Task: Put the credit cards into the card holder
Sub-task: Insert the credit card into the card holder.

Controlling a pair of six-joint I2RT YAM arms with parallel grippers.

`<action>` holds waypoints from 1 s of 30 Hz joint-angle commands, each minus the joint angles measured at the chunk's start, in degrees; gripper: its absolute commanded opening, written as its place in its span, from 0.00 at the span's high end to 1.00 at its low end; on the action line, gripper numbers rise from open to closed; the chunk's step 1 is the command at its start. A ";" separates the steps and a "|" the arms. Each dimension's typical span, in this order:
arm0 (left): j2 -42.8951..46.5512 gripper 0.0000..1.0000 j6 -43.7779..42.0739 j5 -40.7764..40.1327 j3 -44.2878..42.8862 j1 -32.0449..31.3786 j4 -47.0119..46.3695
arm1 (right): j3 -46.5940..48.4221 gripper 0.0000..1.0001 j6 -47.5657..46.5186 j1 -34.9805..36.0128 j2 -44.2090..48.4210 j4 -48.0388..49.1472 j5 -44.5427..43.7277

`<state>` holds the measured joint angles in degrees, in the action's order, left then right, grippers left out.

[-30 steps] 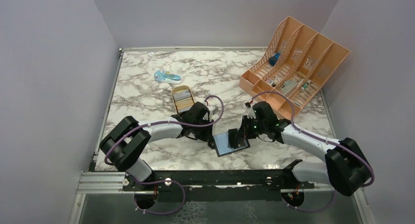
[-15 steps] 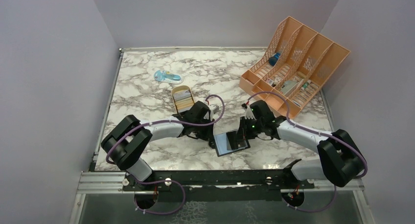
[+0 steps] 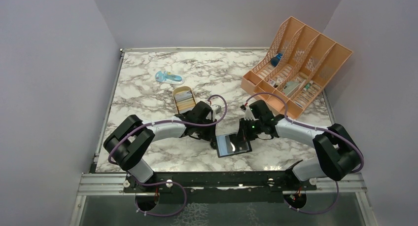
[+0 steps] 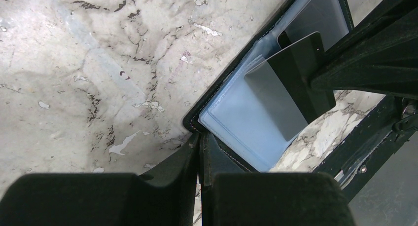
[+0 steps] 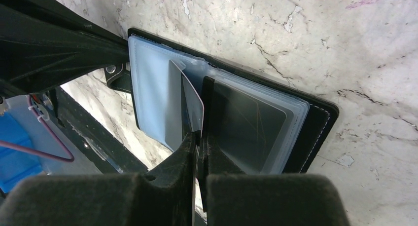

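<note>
Top external | right arm (image 3: 296, 130) moved left | right tool (image 3: 241, 136) grips card (image 4: 273, 100)

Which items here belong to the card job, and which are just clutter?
Job: card holder, open; credit card in right hand; left hand at holder's edge; gold tin holding spare cards.
Clutter: blue item; orange rack.

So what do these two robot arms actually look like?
Both match: the left arm and right arm have pale grey tube sections between chunky black joints, with a purple cable looping along each. The fingers are flat, matte black blades. A small green light glows near the right wrist.
</note>
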<state>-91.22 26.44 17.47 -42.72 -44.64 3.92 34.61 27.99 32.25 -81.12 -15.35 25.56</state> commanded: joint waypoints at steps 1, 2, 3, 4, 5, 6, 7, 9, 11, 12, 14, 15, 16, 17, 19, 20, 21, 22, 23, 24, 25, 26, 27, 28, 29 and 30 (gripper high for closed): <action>-1.88 0.90 -0.49 -1.07 -0.77 -0.27 1.16 | -0.14 0.93 -0.60 0.27 -1.33 -0.48 0.86; -1.75 0.90 -0.29 -1.30 -0.86 -0.27 1.24 | -0.02 0.88 -0.31 0.27 -1.37 -0.39 1.30; -1.38 0.90 0.31 -1.80 -0.91 -0.20 1.34 | 0.61 0.82 -0.08 0.27 -1.34 -1.32 0.39; -0.80 0.90 1.06 -2.61 -0.81 -0.26 1.33 | 1.32 0.78 0.08 0.27 -0.93 -2.69 -1.38; -0.08 0.90 2.24 -3.22 -0.53 -0.22 1.00 | 1.76 0.73 0.20 0.27 -0.17 -3.84 -3.20; 0.83 0.89 2.91 -3.58 -0.01 -0.19 0.67 | 2.07 0.70 0.22 0.26 0.90 -4.56 -4.67; 1.59 0.87 3.31 -3.80 0.20 -0.24 0.35 | 2.12 0.67 0.22 0.27 2.00 -5.09 -5.56; 2.80 0.82 3.69 -4.21 -0.03 -0.23 0.79 | 1.84 0.63 0.11 0.22 3.60 -5.21 -5.24; 3.90 0.79 4.11 -4.70 -0.32 -0.19 1.81 | 1.48 0.60 -0.03 0.27 3.50 -5.26 -4.39; 4.51 0.78 4.27 -4.74 -0.30 -0.23 2.00 | 1.21 0.59 0.17 0.27 3.29 -5.06 -4.19; 5.87 0.76 4.88 -4.78 0.05 -0.23 2.03 | 0.09 0.58 0.67 0.27 2.92 -3.36 -2.83; 6.43 0.75 5.27 -4.67 0.35 -0.24 1.91 | -0.42 0.58 0.99 0.27 2.58 -2.37 -1.89; 7.03 0.73 5.72 -4.50 0.73 -0.22 1.77 | -0.84 0.57 1.30 0.35 2.29 -1.52 -1.03; 7.56 0.73 6.10 -4.15 1.09 -0.26 1.63 | -1.12 0.57 1.61 0.42 1.99 -0.92 -0.54; 8.34 0.71 6.86 -3.46 2.16 -0.25 1.07 | -1.57 0.57 2.18 0.81 1.85 -0.03 -0.63; 8.61 0.71 7.19 -2.99 2.84 -0.27 0.44 | -1.75 0.57 2.29 0.92 1.89 0.41 -0.49; 8.79 0.70 7.50 -2.39 3.59 -0.27 -0.31 | -1.82 0.56 2.33 1.03 1.78 0.86 -0.37; 8.91 0.70 7.86 -1.85 4.43 -0.31 -1.07 | -1.87 0.56 2.33 1.13 1.57 1.13 -0.08; 8.94 0.70 8.50 -1.39 5.28 -0.42 -1.79 | -1.79 0.56 2.27 1.20 1.36 1.32 0.12; 8.85 0.70 9.11 -1.16 6.05 -0.51 -2.57 | -1.75 0.56 2.25 1.23 0.98 1.51 0.29; 8.94 0.70 9.57 -1.00 6.75 -0.60 -3.36 | -1.85 0.56 2.29 1.27 0.75 1.88 0.40; 8.94 0.70 9.88 -0.97 7.37 -0.75 -4.07 | -2.03 0.56 2.46 1.32 0.57 2.31 0.66; 8.88 0.70 10.07 -0.88 7.79 -0.79 -4.78 | -2.28 0.56 2.69 1.40 0.47 3.01 1.13; 8.77 0.70 10.12 -0.76 8.16 -0.86 -5.49 | -2.63 0.56 3.03 1.48 0.38 4.18 1.74; 8.69 0.70 10.13 -0.70 8.40 -0.88 -6.11 | -2.84 0.55 3.31 1.50 0.18 4.92 2.51; 8.54 0.70 10.25 -0.62 8.56 -0.88 -6.55 | -2.95 0.55 3.52 1.57 -0.15 5.58 3.23</action>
<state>-83.22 35.29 15.11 -35.16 -45.06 1.50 33.43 30.70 33.23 -79.64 -12.84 26.61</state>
